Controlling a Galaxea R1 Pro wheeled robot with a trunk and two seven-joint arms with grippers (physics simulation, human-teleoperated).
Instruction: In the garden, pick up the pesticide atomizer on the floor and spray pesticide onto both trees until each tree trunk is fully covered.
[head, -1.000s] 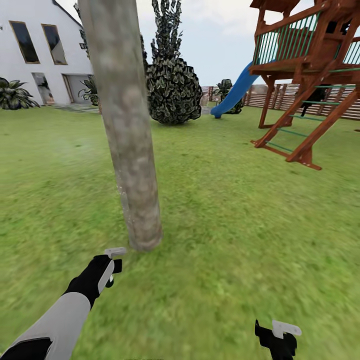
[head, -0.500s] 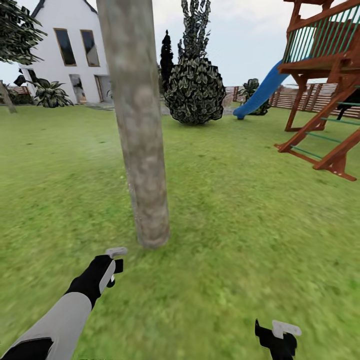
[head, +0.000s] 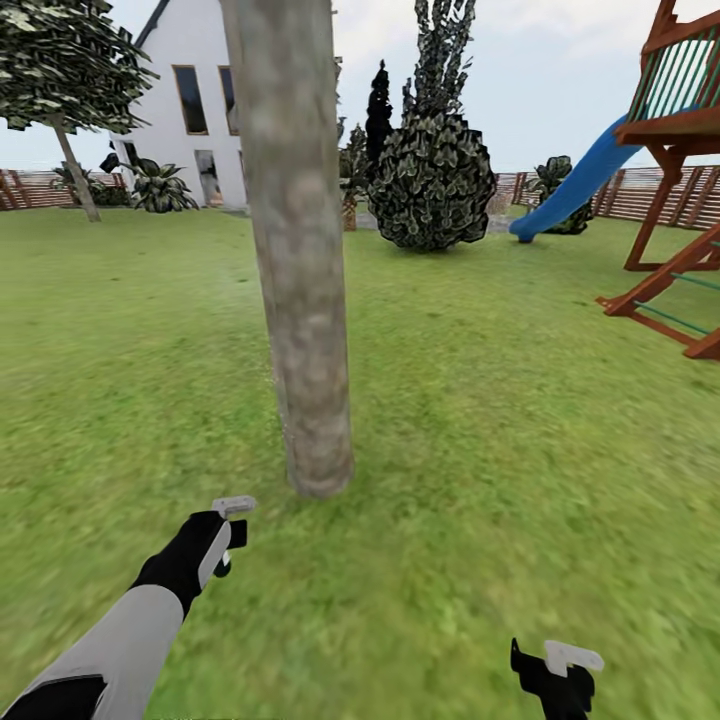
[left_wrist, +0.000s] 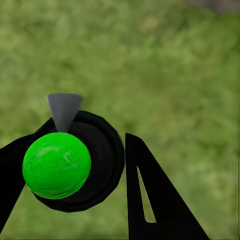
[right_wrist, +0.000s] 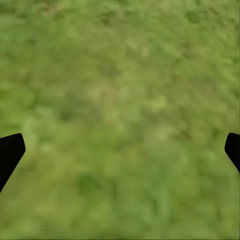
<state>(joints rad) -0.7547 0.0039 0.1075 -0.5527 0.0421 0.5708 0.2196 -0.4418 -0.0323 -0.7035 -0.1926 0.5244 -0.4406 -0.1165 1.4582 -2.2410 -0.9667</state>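
White house (head: 205, 110) behind lawn (head: 480, 400); blue slide (head: 575, 190), wooden playset (head: 680, 150), slat fence (head: 640, 195)

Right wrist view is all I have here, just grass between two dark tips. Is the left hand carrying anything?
Observer: Yes. The left hand is shut on the spray bottle.
Operator: What's ahead of the robot?
Observer: A thick pale tree trunk rises from the lawn just beyond the left hand.
Operator: Is the right hand near it?
Observer: No, the right hand hangs low, open, well to the trunk's right.
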